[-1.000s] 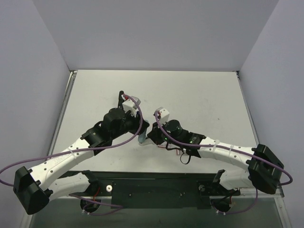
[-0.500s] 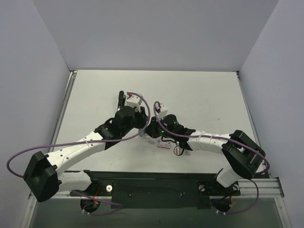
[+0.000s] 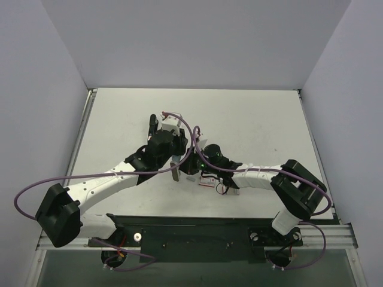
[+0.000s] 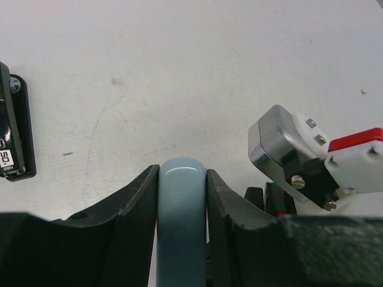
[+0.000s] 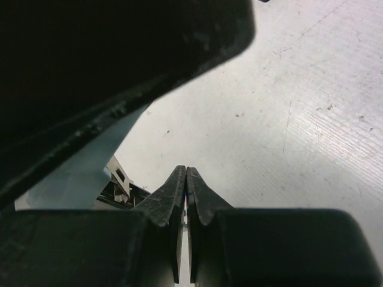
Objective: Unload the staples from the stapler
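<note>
The stapler has a light-blue top and sits near the table's middle. In the left wrist view my left gripper is shut on its rounded blue top. My right gripper is close against the stapler's right side. In the right wrist view its jaws are pressed together at the tips. The stapler's blue cover and its metal inner part lie just to their left. The staples do not show in any view.
A small red-and-white box lies just in front of the right gripper. A flat black object lies behind the left wrist and shows at the left edge of the left wrist view. Grey walls surround the table.
Both arms have reached further toward the table's middle. The right gripper has moved left to the stapler, and the left wrist has shifted forward with the stapler in its jaws.
</note>
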Available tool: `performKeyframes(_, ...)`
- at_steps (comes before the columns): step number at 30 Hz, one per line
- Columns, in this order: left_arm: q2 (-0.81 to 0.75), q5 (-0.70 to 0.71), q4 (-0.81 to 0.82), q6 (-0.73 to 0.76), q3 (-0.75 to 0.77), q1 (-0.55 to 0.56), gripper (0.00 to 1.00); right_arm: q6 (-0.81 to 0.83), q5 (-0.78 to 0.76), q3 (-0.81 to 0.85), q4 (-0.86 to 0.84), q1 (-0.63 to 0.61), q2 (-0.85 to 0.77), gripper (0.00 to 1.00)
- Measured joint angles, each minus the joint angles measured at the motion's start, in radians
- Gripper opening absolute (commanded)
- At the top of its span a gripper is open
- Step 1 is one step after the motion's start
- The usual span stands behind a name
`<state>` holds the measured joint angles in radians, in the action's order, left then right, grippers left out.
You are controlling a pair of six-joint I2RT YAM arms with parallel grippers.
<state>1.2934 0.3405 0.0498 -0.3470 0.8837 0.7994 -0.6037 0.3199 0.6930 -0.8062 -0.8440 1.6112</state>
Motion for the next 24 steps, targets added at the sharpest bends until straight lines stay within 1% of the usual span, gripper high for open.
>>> performKeyframes(15,0.036,0.015,0.064,0.002,0.002,0.0,0.0,-0.002,0.011,0.0,-0.01,-0.002,-0.011,0.0)
performKeyframes(24,0.014,0.004,0.061,-0.008,0.002,0.005,0.0,0.029,-0.016,-0.004,0.046,-0.007,-0.058,0.0)
